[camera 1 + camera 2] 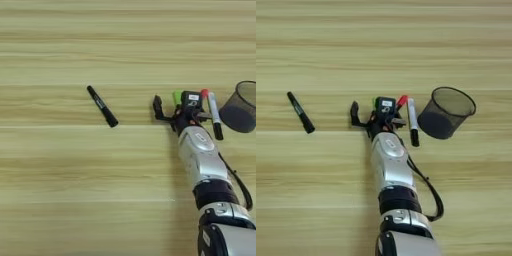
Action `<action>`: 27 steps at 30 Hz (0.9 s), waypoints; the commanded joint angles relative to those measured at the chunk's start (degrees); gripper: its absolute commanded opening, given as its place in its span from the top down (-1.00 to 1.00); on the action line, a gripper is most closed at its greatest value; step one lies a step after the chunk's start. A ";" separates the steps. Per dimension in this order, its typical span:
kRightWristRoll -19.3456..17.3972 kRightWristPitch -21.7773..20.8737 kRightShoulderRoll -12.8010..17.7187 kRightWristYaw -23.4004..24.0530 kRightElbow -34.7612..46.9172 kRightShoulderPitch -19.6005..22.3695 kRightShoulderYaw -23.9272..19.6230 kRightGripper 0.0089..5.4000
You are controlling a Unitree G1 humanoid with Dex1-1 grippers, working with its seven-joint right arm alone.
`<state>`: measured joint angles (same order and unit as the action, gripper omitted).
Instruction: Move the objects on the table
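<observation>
A black marker (102,106) lies slanted on the table (75,190), well to the left of my right gripper (172,107). The gripper is open; one black finger (158,107) stands out to the left. Just beyond the gripper, a green block (177,96) peeks out, mostly hidden by the gripper's head. Only the tip of a red pen (204,93) shows to the right of the head. A white marker (213,111) with a black cap lies beside the wrist, cap towards me.
A dark mesh cup (448,112) stands upright right of the white marker, its mouth facing up. My silver forearm (390,165) comes in from the bottom edge, with a black cable looped along its right side.
</observation>
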<state>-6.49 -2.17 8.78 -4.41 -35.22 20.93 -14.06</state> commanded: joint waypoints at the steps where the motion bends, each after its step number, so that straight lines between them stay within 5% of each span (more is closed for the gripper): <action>1: -1.16 -0.50 1.90 -0.25 1.51 4.77 -0.61 -0.99; 9: -6.08 3.35 1.04 -3.96 0.34 5.59 -2.03 -0.99; 27: -9.45 8.85 -0.46 -7.51 3.31 4.54 -1.32 -0.99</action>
<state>-14.90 5.66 8.43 -11.12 -35.10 23.30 -16.10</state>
